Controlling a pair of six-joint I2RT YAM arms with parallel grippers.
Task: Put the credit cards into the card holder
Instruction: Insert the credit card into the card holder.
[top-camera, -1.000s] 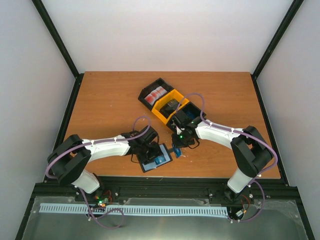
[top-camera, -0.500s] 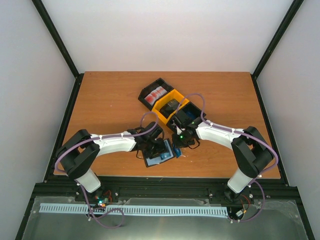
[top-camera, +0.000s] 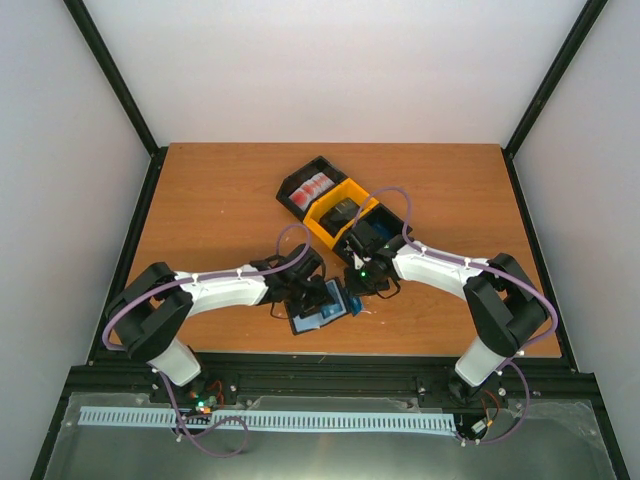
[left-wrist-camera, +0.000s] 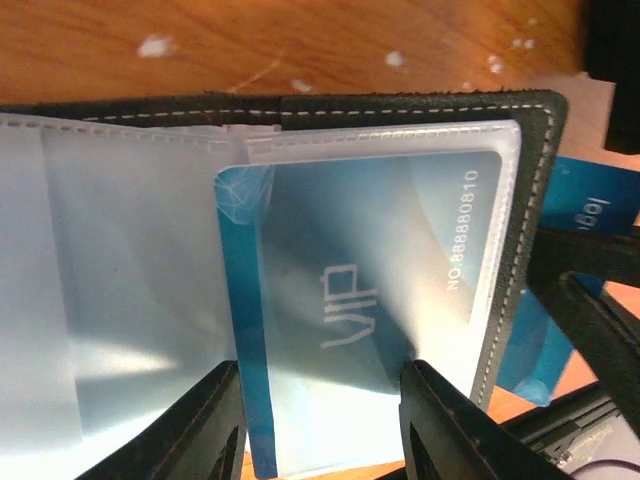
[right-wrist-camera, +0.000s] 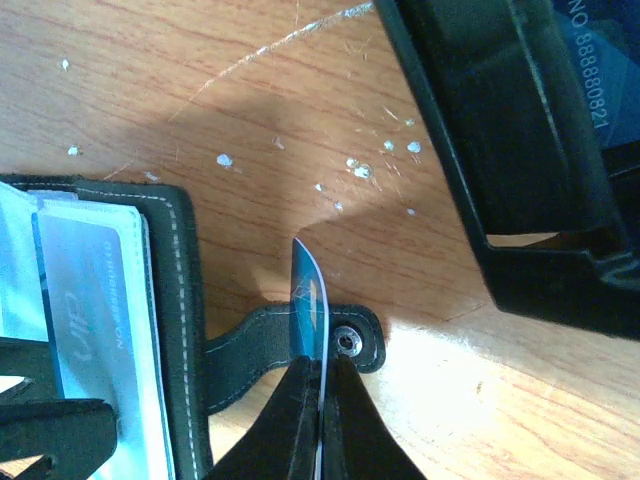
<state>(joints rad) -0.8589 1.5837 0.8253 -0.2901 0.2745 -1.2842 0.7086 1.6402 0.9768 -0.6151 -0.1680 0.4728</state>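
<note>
The black card holder (top-camera: 312, 318) lies open near the table's front edge, its clear pockets up. A blue VIP card (left-wrist-camera: 350, 300) sits partly inside one pocket, its near end sticking out. My left gripper (left-wrist-camera: 325, 405) hovers low over that end with its jaws apart. Its left fingertip (left-wrist-camera: 215, 420) is at the card's edge and the right one rests over the pocket. My right gripper (right-wrist-camera: 322, 365) is shut on a second blue card (right-wrist-camera: 310, 295). That card stands on edge just above the holder's clasp tab (right-wrist-camera: 250, 350).
Joined black, yellow and black bins (top-camera: 335, 213) stand behind the grippers. Red-and-white cards (top-camera: 313, 186) lie in the far black one. In the right wrist view, the nearest black bin (right-wrist-camera: 480, 150) holds another blue card (right-wrist-camera: 600, 60). Bare wood lies to the left and right.
My left gripper has slid right over the card holder and its jaws have narrowed. The holder has shifted slightly right. The right gripper has kept its card and barely moved.
</note>
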